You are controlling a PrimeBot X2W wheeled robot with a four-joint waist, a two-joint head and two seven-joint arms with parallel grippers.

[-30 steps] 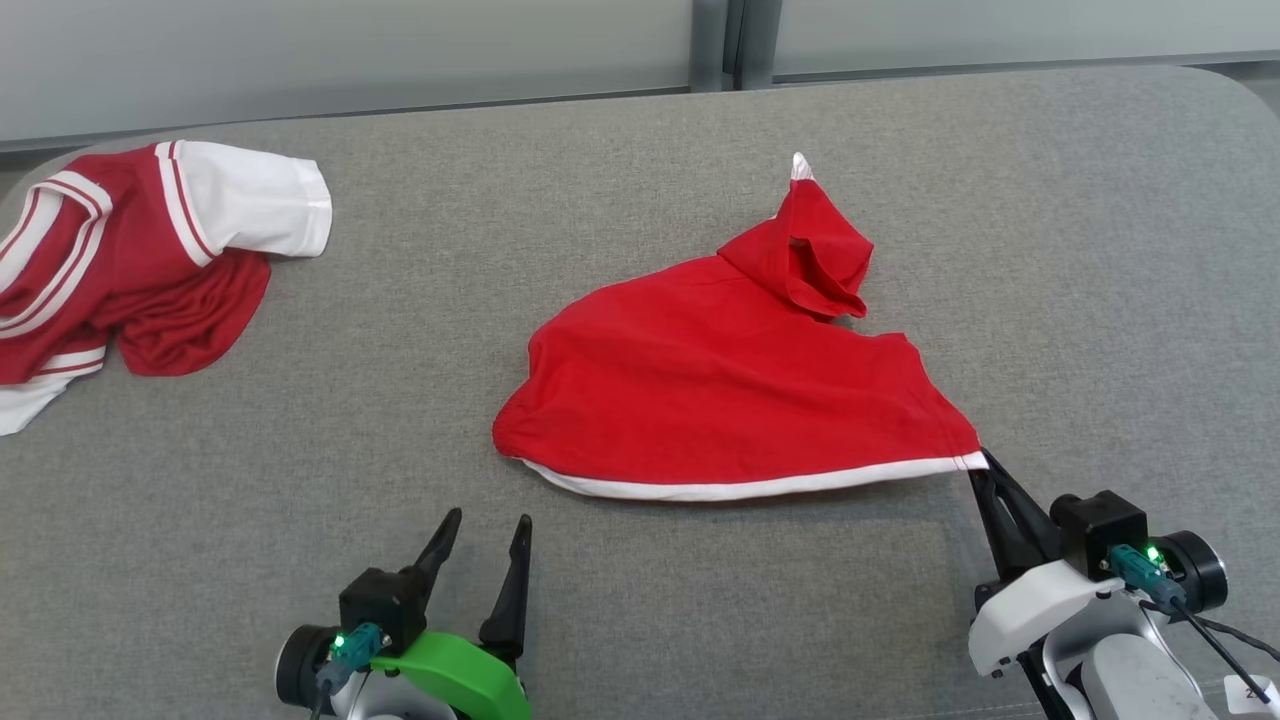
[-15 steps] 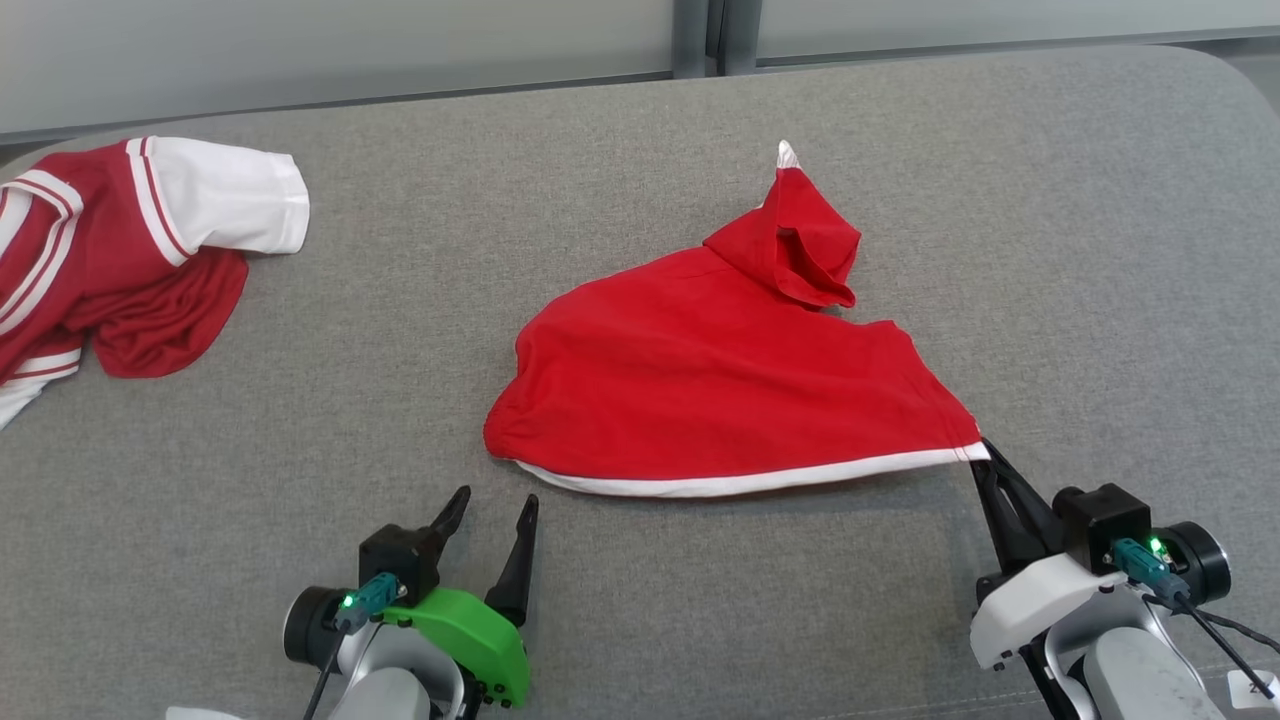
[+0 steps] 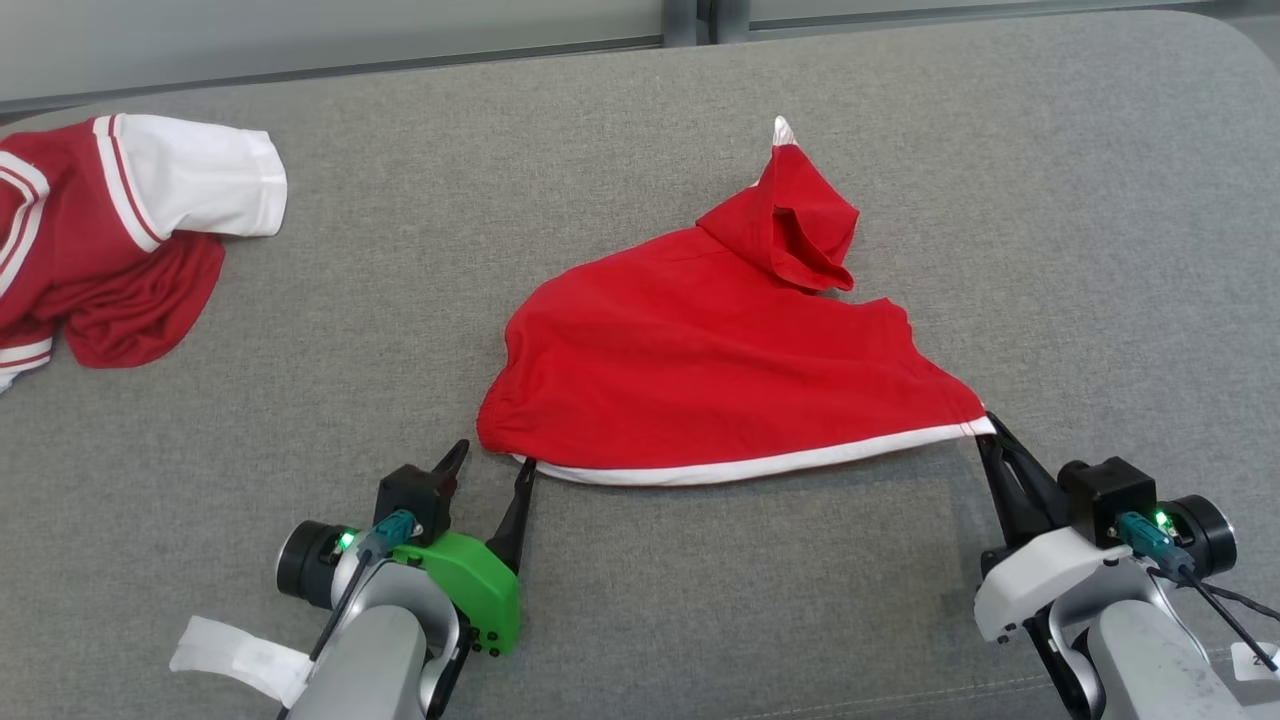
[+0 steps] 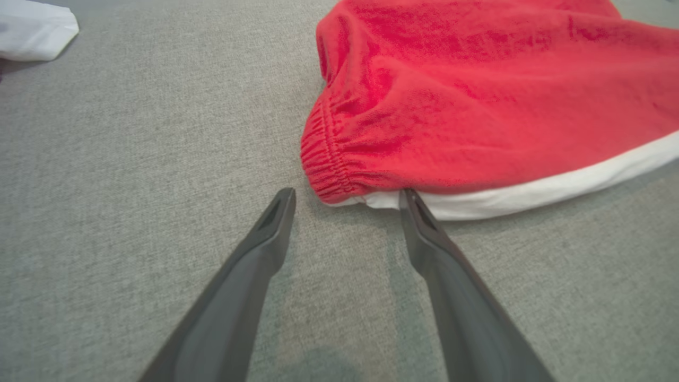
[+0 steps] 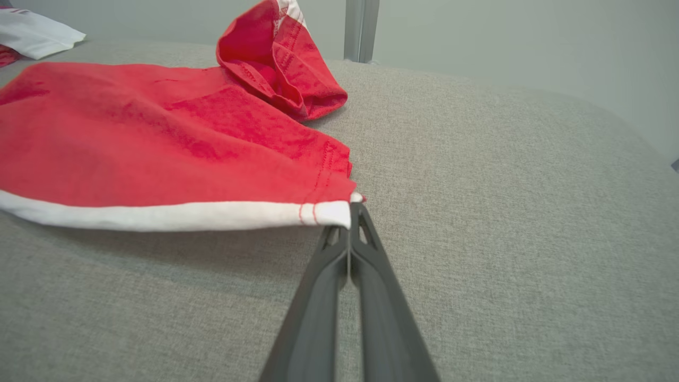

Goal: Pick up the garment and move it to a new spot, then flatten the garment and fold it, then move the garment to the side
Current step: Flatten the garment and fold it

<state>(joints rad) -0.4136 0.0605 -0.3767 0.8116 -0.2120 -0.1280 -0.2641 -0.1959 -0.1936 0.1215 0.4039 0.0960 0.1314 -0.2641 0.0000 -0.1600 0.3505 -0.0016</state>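
The garment (image 3: 720,370) is a red piece with a white hem, spread on the grey padded surface with a bunched flap standing at its far end. My right gripper (image 3: 988,428) is shut on the hem's right corner (image 5: 339,212), lifting that edge slightly. My left gripper (image 3: 490,462) stands open at the hem's left end, its fingertips (image 4: 411,199) just reaching the gathered red corner (image 4: 323,170); one tip touches the white band, the other rests on bare fabric to the left of the garment. Nothing sits between the left jaws.
A second red-and-white striped garment (image 3: 110,230) lies crumpled at the far left, its white sleeve (image 4: 32,29) in the left wrist view's corner. The grey surface (image 3: 1100,250) rounds off at the far right. A pale wall runs behind it.
My left gripper has advanced toward the garment's near left corner and now reaches it. The camera has tilted, shifting the whole picture. The right gripper keeps its hold on the corner.
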